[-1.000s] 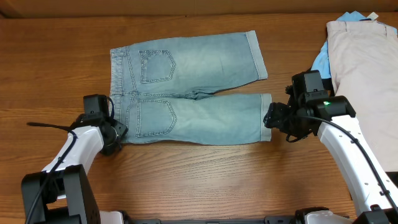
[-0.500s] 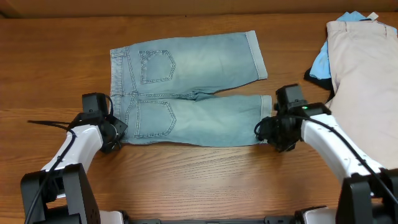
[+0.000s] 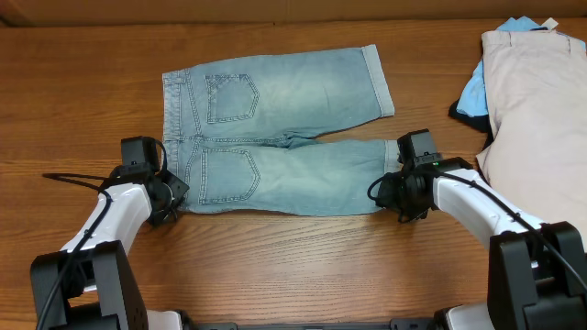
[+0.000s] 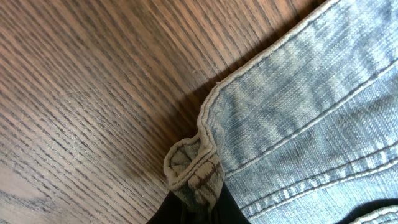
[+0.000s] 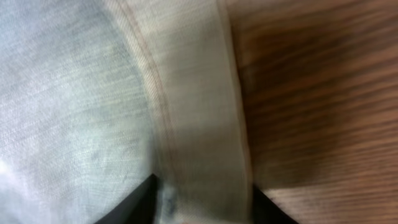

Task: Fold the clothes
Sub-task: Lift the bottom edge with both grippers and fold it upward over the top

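Observation:
The light-blue denim shorts [image 3: 275,137] lie flat on the wooden table, waistband to the left, both cuffed legs to the right, back pockets up. My left gripper [image 3: 170,198] is shut on the near-left waistband corner [image 4: 194,174], which is bunched between the fingers [image 4: 196,208]. My right gripper [image 3: 390,192] is at the cuff of the near leg. In the right wrist view the cuff [image 5: 199,124] lies between the two spread fingers [image 5: 205,205], which are open around it.
A beige garment [image 3: 537,92] lies at the right edge over a bright blue one [image 3: 472,90] and a black one [image 3: 461,111]. A black cable [image 3: 69,179] trails left of my left arm. Bare wood [image 3: 293,257] runs along the front.
My right gripper moved left and a little toward the front, from beside the near leg's cuff onto it. My left gripper stayed on the waistband corner. The shorts have not shifted.

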Available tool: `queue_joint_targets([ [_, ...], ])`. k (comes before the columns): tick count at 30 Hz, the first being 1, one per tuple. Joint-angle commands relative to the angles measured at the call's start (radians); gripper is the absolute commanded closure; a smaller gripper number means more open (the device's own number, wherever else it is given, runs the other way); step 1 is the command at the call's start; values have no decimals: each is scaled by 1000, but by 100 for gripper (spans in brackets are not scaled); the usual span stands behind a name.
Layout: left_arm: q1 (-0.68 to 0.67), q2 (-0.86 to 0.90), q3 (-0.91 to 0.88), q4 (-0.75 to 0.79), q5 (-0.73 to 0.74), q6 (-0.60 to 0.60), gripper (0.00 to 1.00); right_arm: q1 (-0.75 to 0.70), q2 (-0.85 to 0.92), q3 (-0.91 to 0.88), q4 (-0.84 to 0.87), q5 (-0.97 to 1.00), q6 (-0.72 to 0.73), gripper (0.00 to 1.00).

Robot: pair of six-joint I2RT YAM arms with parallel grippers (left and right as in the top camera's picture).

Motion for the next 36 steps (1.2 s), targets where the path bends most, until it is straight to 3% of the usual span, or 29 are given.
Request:
queue_joint_targets([
  [1, 3, 44, -27, -48, 37, 75, 96, 2, 42, -9, 18, 39, 23, 87],
  [2, 3, 43, -16, -68, 40, 87, 96, 2, 42, -4, 13, 39, 26, 95],
  [3, 3, 43, -2, -95, 47, 98, 96, 2, 42, 2, 5, 39, 26, 96],
  [11, 3, 42, 306, -543, 47, 248, 96, 2, -55, 172, -227, 38, 5, 96],
  [17, 3, 5, 525, -824, -19, 253, 96, 2, -152, 383, -478, 38, -85, 96],
  [29, 3, -285, 537, -1008, -34, 185, 96, 2, -419, 469, -686, 39, -84, 96],
  [36, 3, -516, 514, -1009, -55, 158, 96, 2, -484, 469, -586, 65, -94, 96],
])
